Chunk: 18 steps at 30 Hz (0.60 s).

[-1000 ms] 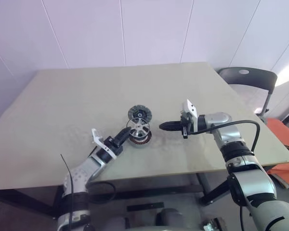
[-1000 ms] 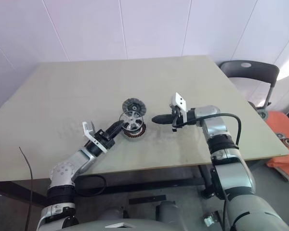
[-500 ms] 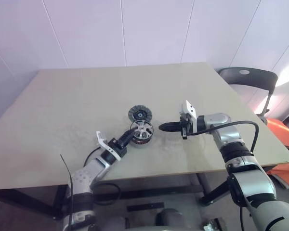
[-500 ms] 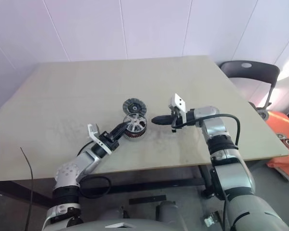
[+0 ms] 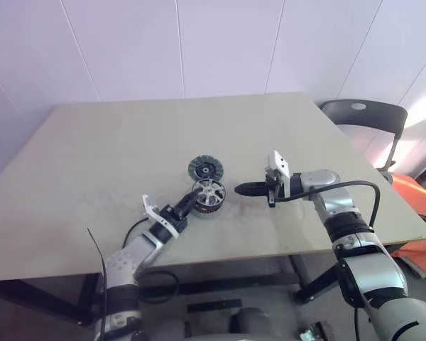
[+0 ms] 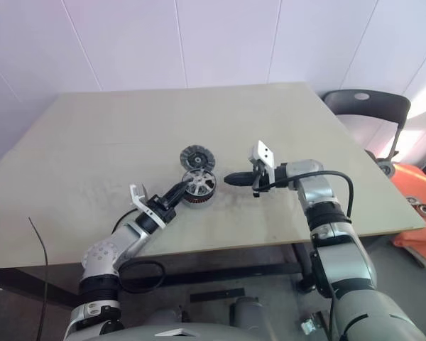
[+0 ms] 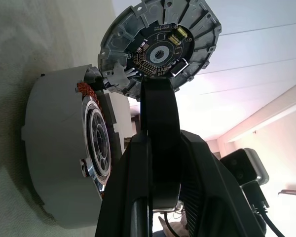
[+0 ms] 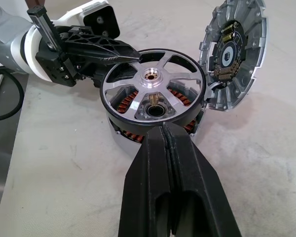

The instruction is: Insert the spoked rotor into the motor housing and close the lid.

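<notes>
Since a second ago your left gripper (image 8: 119,53) has slid in lower, carrying the spoked rotor (image 8: 153,91), pinched by its rim, down over the motor housing (image 8: 138,132). The rotor sits tilted on the copper windings. Right gripper (image 6: 231,178) hangs pressed shut, holding nothing, just beside. Lid (image 5: 205,168) lies behind, touching the housing. Beige table (image 5: 92,149); black chair (image 5: 366,117) at the right; white panelled wall.

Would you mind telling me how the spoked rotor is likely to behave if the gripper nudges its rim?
The spoked rotor looks like rigid metal, so it probably won't flex. It sits tilted on the motor housing, not seated, so it may rock or slide off. Its smooth dark rim looks slippery; the left gripper pinches only one edge.
</notes>
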Tool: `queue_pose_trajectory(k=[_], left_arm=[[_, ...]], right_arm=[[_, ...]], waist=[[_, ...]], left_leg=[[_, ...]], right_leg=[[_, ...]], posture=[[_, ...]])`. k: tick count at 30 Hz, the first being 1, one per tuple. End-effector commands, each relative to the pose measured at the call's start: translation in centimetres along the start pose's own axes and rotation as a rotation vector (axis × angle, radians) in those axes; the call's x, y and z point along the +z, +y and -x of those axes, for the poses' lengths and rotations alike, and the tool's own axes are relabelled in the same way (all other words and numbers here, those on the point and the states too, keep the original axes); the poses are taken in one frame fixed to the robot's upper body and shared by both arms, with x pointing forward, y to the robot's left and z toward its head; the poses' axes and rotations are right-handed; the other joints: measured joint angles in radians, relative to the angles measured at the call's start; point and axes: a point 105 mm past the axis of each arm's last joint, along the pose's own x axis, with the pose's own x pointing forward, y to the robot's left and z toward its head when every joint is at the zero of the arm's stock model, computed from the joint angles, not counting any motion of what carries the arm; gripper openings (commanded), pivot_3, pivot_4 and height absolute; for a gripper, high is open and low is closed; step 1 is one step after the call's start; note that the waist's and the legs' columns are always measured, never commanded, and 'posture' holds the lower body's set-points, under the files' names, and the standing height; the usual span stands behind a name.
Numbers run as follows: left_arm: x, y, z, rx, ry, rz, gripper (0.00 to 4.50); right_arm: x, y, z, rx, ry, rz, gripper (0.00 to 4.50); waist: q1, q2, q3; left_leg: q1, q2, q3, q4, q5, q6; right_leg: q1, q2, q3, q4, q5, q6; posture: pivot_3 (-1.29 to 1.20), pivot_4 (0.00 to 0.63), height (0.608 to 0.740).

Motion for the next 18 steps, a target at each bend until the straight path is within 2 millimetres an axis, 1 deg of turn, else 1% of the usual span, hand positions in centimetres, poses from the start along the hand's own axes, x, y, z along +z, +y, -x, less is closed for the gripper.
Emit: queue_pose_trajectory(k=[1,11,13,14,16,18], left_arm=[[0.2,0.79,0.51,0.034,-0.018,0.0,0.47],[0.69,0.5,0.58,0.031,-0.028,-0.027,0.47],[0.75,0.53,0.58,0.033,-0.03,-0.027,1.21],[0.72,0.55,0.59,0.035,-0.028,-0.024,1.44],[0.69,0.6,0.61,0.039,-0.026,-0.02,2.06],[0.69,0.66,0.63,0.042,-0.025,-0.015,2.06]], right_arm=[[1.34,-0.13,-0.04,-0.003,-0.011,0.07,0.0],[1.5,-0.46,-0.52,-0.01,-0.009,0.085,0.0],[1.51,-0.52,-0.55,-0.012,-0.008,0.087,0.0],[1.52,-0.54,-0.56,-0.012,-0.008,0.087,0.0],[1.51,-0.55,-0.58,-0.012,-0.008,0.088,0.0],[1.49,-0.56,-0.62,-0.013,-0.008,0.088,0.0]], waist=[[0.0,0.0,0.0],[-0.001,0.0,0.0],[-0.001,0.0,0.0],[-0.001,0.0,0.0],[-0.001,0.0,0.0],[-0.001,0.0,0.0]], left_leg=[[0.0,0.0,0.0,0.0,0.0,0.0],[0.0,0.0,0.0,0.0,0.0,0.0],[0.0,0.0,0.0,0.0,0.0,0.0],[0.0,0.0,0.0,0.0,0.0,0.0],[0.0,0.0,0.0,0.0,0.0,0.0],[0.0,0.0,0.0,0.0,0.0,0.0]], right_leg=[[0.0,0.0,0.0,0.0,0.0,0.0],[0.0,0.0,0.0,0.0,0.0,0.0],[0.0,0.0,0.0,0.0,0.0,0.0],[0.0,0.0,0.0,0.0,0.0,0.0],[0.0,0.0,0.0,0.0,0.0,0.0],[0.0,0.0,0.0,0.0,0.0,0.0]], posture=[[0.0,0.0,0.74],[0.0,0.0,0.74],[0.0,0.0,0.74],[0.0,0.0,0.74],[0.0,0.0,0.74],[0.0,0.0,0.74]])
